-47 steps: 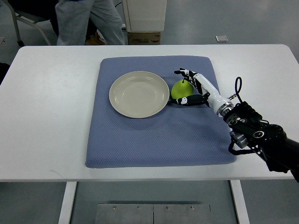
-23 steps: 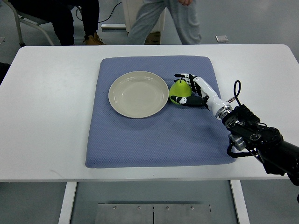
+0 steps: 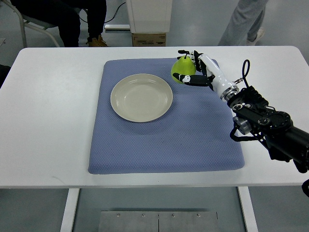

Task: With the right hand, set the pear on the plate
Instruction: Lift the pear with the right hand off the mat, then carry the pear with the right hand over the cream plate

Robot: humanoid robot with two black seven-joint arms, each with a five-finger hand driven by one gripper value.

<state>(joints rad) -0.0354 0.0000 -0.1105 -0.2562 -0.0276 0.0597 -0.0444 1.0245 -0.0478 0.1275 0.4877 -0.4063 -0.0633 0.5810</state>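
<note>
White table (image 3: 53, 116) fills most of the top view. No left arm visible on this side. A dark-clothed person (image 3: 72, 19) sits on a chair (image 3: 21, 21) past the table's 11 o'clock corner, brown shoes on the floor.

Blue textured mat (image 3: 164, 140) lies across the middle of the table, roughly square, its near edge just short of the table's front edge. No print or label readable on it.

Cream plate (image 3: 141, 97) sits on the mat's upper left part, bare.

At 12 o'clock beyond the table: a white cabinet (image 3: 148, 14) with a brown cardboard box (image 3: 148, 38) at its foot. Markings on the box too small to read.

Green pear (image 3: 181, 72) is at about 1 o'clock from the plate, near its rim but not over it, above the mat's far edge zone. It is lifted clear of the mat. Stem end points up.

Right hand (image 3: 193, 67), white with black finger joints, is clamped around the pear: fingers (image 3: 186, 53) curl over the far side, thumb (image 3: 186, 79) presses the near side. Its black forearm (image 3: 265, 125) runs off toward 4 o'clock, a looped cable (image 3: 245, 77) standing up near the wrist.

Grey trouser legs of a second person (image 3: 244, 19) show at 1 o'clock on the floor.
</note>
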